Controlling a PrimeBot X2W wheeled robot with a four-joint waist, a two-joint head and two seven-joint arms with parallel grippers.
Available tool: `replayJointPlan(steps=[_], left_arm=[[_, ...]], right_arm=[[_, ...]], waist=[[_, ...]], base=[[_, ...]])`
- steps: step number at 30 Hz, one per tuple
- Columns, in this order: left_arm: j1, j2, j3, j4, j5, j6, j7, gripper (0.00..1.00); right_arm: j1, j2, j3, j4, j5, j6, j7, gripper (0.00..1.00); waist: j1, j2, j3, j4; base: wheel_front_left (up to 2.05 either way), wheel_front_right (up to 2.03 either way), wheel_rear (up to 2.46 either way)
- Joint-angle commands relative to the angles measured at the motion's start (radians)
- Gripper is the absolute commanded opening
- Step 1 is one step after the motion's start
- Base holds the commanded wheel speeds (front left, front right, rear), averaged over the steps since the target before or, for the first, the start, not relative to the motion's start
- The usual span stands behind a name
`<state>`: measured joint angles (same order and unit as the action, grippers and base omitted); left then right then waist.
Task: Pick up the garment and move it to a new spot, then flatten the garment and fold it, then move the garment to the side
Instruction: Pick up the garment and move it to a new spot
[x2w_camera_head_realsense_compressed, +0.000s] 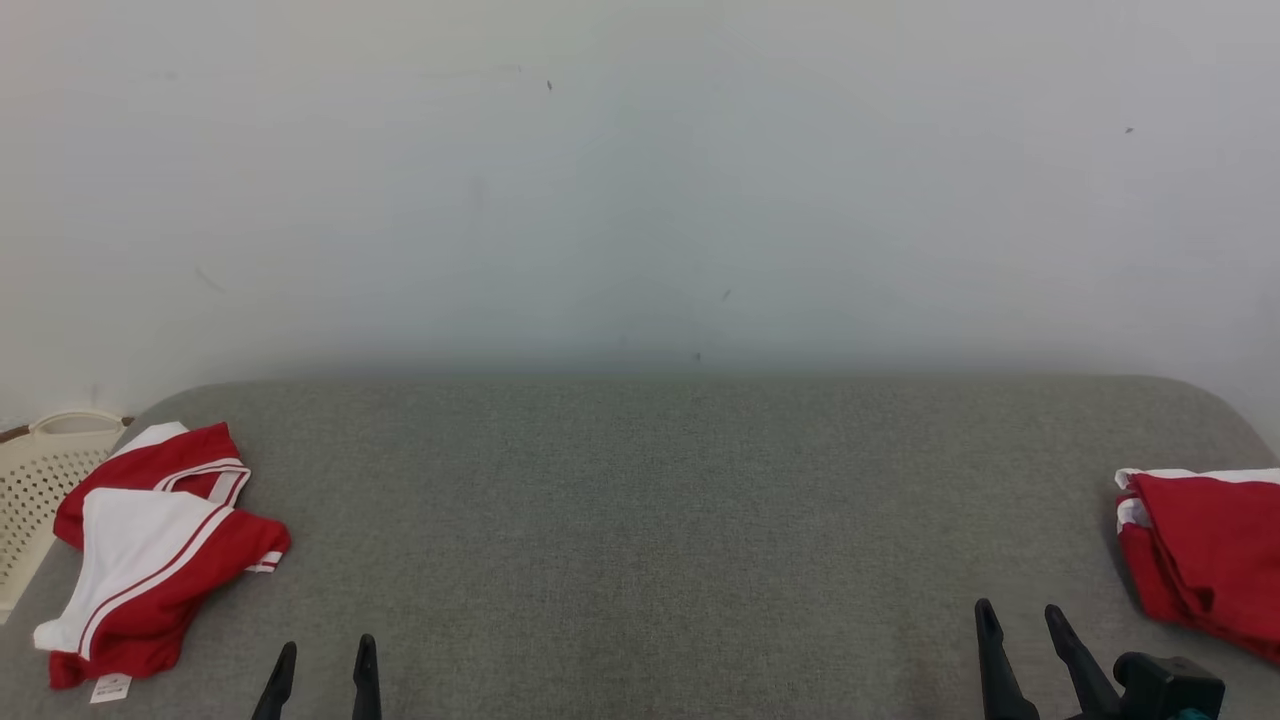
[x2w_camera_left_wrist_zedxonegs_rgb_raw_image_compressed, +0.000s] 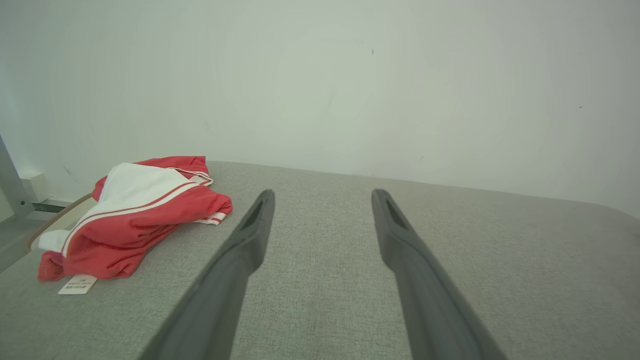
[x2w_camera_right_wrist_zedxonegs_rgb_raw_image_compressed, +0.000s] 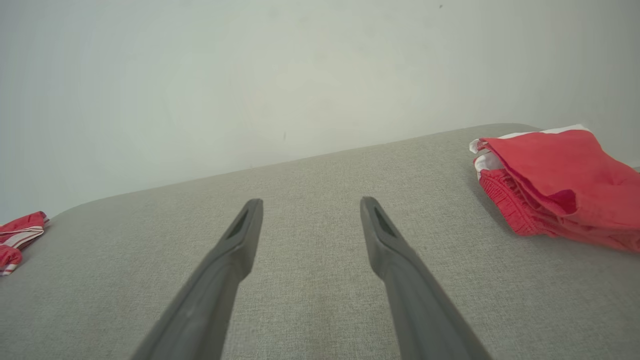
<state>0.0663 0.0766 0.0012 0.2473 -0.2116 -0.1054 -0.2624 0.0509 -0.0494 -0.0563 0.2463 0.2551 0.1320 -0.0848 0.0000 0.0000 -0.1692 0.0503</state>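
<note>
**At the Near Edge of the Surface (x2w_camera_head_realsense_compressed: 640, 520): Staging the Pick**

Both grippers sit at the near edge, the left gripper (x2w_camera_head_realsense_compressed: 326, 660) at 7 o'clock and the right gripper (x2w_camera_head_realsense_compressed: 1020, 625) at 5 o'clock. Each has its fingers spread wide and holds nothing. The crumpled garment (x2w_camera_head_realsense_compressed: 150, 560), red and white, lies at 8 o'clock near the left gripper, with a basket (x2w_camera_head_realsense_compressed: 40, 480) beyond it at 9 o'clock. A folded garment (x2w_camera_head_realsense_compressed: 1210, 550) lies at 4 o'clock. The pick appears not yet begun. Procedure: swing the left gripper toward 8 o'clock, keep the fingers wide, descend onto a raised fold, close on fabric only, then carry it to the centre.
</note>
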Motion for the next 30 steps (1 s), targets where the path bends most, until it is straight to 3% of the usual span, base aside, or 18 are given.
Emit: replayJointPlan(steps=[1,6,19,30], left_arm=[[-0.008,-0.005,0.008,0.008,0.017,-0.003,-0.004,1.00],[-0.021,-0.014,0.013,0.023,0.039,-0.008,-0.004,1.00],[-0.003,-0.020,0.034,0.022,0.089,-0.011,-0.004,1.00],[0.018,-0.024,0.133,-0.056,0.089,0.029,-0.004,1.00]], right_arm=[[0.004,0.001,0.005,0.001,0.008,-0.002,-0.004,1.00],[0.021,0.001,0.014,0.002,0.019,-0.002,-0.005,1.00],[0.013,0.001,0.123,0.022,0.076,-0.002,-0.049,1.00],[-0.108,0.000,0.261,0.048,0.079,-0.002,-0.042,1.00]], waist=[[0.0000,0.0000,-0.001,0.012],[0.0000,0.0000,-0.004,0.075],[0.0000,0.0000,0.002,0.324],[0.0000,0.0000,0.075,0.408]], base=[[0.00,0.00,0.00],[0.00,0.00,0.00],[0.00,0.00,0.00],[0.00,0.00,0.00]])
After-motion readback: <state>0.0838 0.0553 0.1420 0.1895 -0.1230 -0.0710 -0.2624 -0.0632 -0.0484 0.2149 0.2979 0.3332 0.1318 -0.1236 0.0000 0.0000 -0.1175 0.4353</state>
